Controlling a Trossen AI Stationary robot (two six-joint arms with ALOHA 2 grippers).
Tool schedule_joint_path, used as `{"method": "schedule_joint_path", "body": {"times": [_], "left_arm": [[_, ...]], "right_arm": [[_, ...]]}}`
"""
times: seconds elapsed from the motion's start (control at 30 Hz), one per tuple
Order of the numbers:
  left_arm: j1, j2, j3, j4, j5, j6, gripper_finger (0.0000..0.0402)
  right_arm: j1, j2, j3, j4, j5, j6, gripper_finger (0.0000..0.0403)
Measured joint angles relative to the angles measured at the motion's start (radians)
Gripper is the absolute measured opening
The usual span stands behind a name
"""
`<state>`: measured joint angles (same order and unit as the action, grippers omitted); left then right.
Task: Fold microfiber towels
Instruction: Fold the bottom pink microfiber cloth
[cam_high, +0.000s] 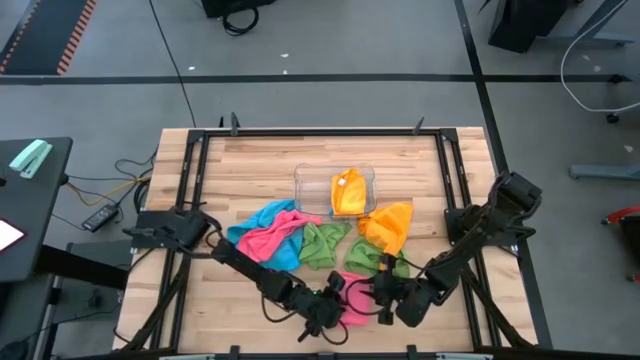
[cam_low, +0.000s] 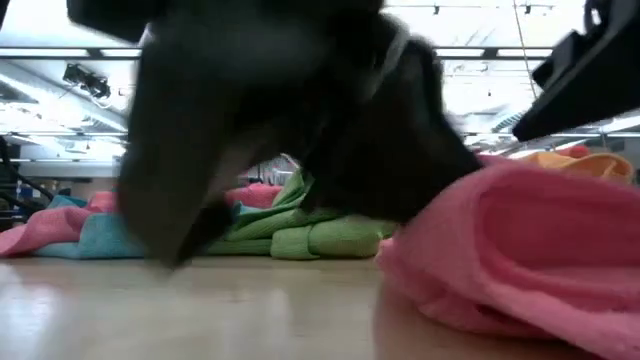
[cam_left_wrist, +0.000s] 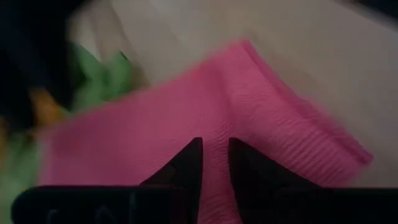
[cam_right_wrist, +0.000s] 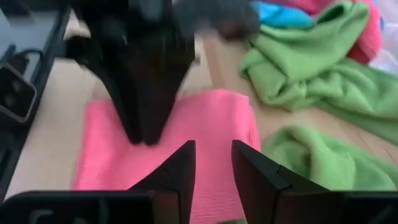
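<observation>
A folded pink microfiber towel (cam_high: 357, 310) lies flat near the table's front edge, between my two grippers. It also shows in the low view (cam_low: 520, 250). My left gripper (cam_left_wrist: 214, 163) comes at it from the table's left. My right gripper (cam_right_wrist: 213, 167) comes from the right. The left one has pink cloth in the narrow gap between its fingers. In the right wrist view my left gripper (cam_right_wrist: 144, 134) is blurred and points down at the towel's far part. Loose pink, blue, green and orange towels lie behind. My left gripper has the pink towel's surface (cam_left_wrist: 214, 140) between its fingertips, slanting down from the table's left. One layer or several, I cannot tell. The towel lies on the table. My right gripper is above the pink towel, slanting down from the table's right. The towel stays flat on the table.
Behind the pink towel lie two green towels (cam_high: 322, 245) (cam_high: 365, 262), a pink and blue heap (cam_high: 268, 238) and an orange towel (cam_high: 390, 225). A clear tray (cam_high: 305, 178) farther back holds another orange towel (cam_high: 348, 192). Bare wood shows at the far and left parts.
</observation>
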<state>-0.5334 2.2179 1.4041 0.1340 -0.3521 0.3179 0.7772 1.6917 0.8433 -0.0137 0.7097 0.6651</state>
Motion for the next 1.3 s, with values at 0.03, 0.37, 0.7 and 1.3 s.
{"method": "schedule_joint_path", "body": {"times": [0.03, 0.37, 0.7, 1.3], "left_arm": [[-0.004, 0.0, 0.0, -0.006, 0.015, -0.006, 0.008], [-0.021, -0.004, 0.001, -0.019, 0.008, -0.019, 0.0075], [-0.021, -0.004, 0.001, -0.019, -0.01, 0.01, 0.0054], [-0.031, -0.006, 0.001, -0.028, -0.01, 0.055, 0.0044]], "right_arm": [[-0.009, 0.0, 0.0, 0.025, 0.0, -0.014, 0.0112], [-0.056, 0.011, 0.0, 0.203, -0.026, -0.142, 0.0112], [-0.061, 0.18, 0.0, 0.345, -0.04, -0.15, 0.0112], [-0.164, 0.161, 0.0, 0.042, -0.015, -0.171, 0.0112]]}}
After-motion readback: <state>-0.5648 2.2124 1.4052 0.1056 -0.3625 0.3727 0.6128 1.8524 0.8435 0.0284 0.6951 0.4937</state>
